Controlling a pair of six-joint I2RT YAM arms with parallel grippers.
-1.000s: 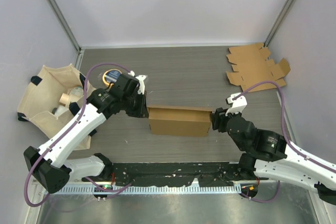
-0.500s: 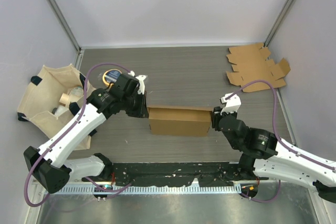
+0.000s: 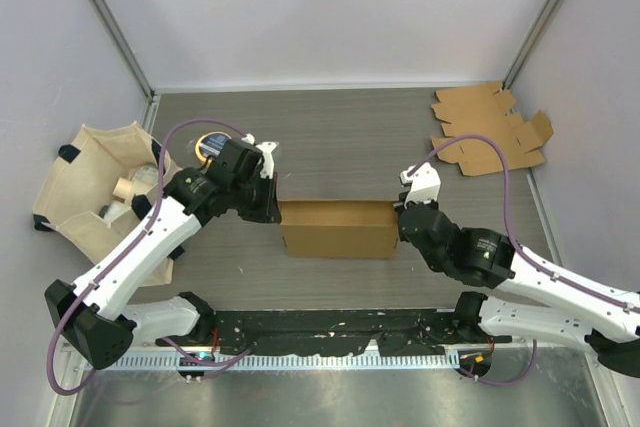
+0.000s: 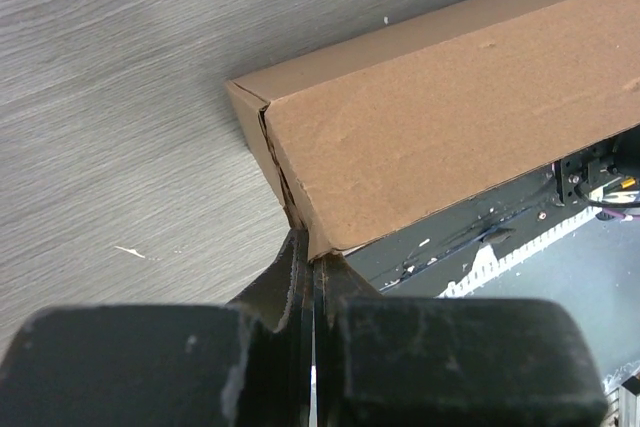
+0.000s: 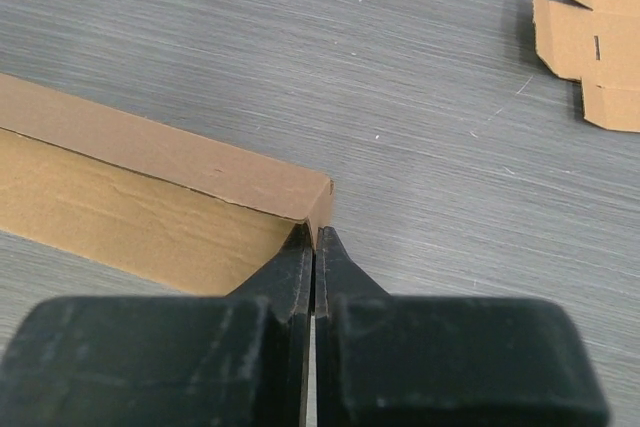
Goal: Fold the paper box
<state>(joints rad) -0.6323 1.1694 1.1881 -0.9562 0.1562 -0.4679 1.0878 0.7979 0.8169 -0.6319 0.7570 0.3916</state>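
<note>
**At either end of the box, both hands clenched**

Near the middle of the desk (image 3: 350, 137) the paper box (image 3: 337, 228) lay as a long brown sleeve, its length running from my left to my right. It was well apart from the flat cardboard blanks (image 3: 487, 130) in the far right corner and from the cloth bag (image 3: 95, 182) at the left edge. I had my left hand (image 3: 274, 211) at the box's left end and my right hand (image 3: 403, 219) at its right end, so the box sat braced between the two. I judged that this bracing was why it held a squared shape instead of sagging flat.

Both hands were clenched, with no gap showing between the fingers. Seen from the left wrist, my fingertips (image 4: 297, 259) met at the lower corner of the end, where a flap edge stood slightly proud of the side wall. Seen from the right wrist, they touched the end corner just under the top panel. Whether a thin edge of card was nipped between either pair I could not tell.

I took the end flaps to be the step in hand, since the body looked formed. The next move would call for gentle, even pressure, because a shove from one side alone could slide the box across the smooth desk
</note>
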